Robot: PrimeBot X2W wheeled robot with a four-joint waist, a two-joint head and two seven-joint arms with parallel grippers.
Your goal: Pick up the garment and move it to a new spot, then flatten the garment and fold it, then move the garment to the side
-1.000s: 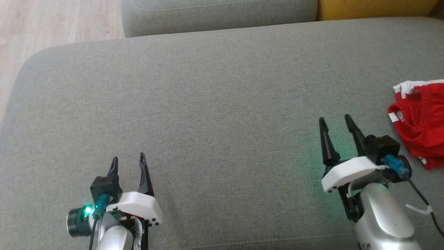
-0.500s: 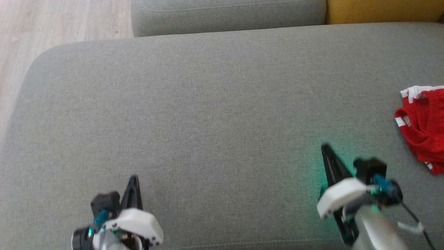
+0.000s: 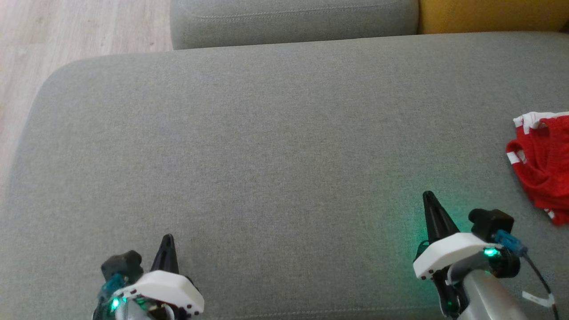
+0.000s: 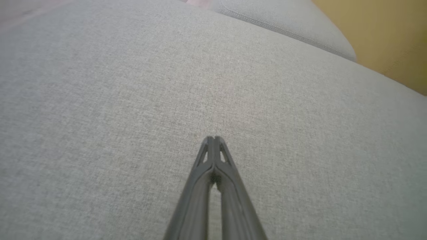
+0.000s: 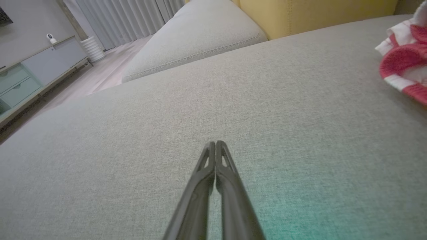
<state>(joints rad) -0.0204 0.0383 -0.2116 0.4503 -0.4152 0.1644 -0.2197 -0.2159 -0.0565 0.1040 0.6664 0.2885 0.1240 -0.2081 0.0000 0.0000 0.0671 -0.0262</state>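
Observation:
The garment (image 3: pixel 543 164) is a crumpled red piece with white trim, lying on the grey cushion (image 3: pixel 275 146) at the far right edge of the head view; it also shows at the upper right of the right wrist view (image 5: pixel 405 63). My right gripper (image 3: pixel 429 196) hovers above the cushion, left of the garment and apart from it, fingers pressed together with nothing between them (image 5: pixel 215 143). My left gripper (image 3: pixel 168 239) sits low at the lower left over bare cushion, also shut and empty (image 4: pixel 213 138).
A second grey cushion (image 3: pixel 293 20) and a yellow one (image 3: pixel 489 15) lie behind the big cushion. Wooden floor (image 3: pixel 66 31) runs past the cushion's rounded left edge. A low cabinet (image 5: pixel 30 73) and curtains stand far off.
Both grippers have gone from open to shut. Both have pulled back toward the bottom of the head view, and the camera has shifted slightly. The garment lies as it did.

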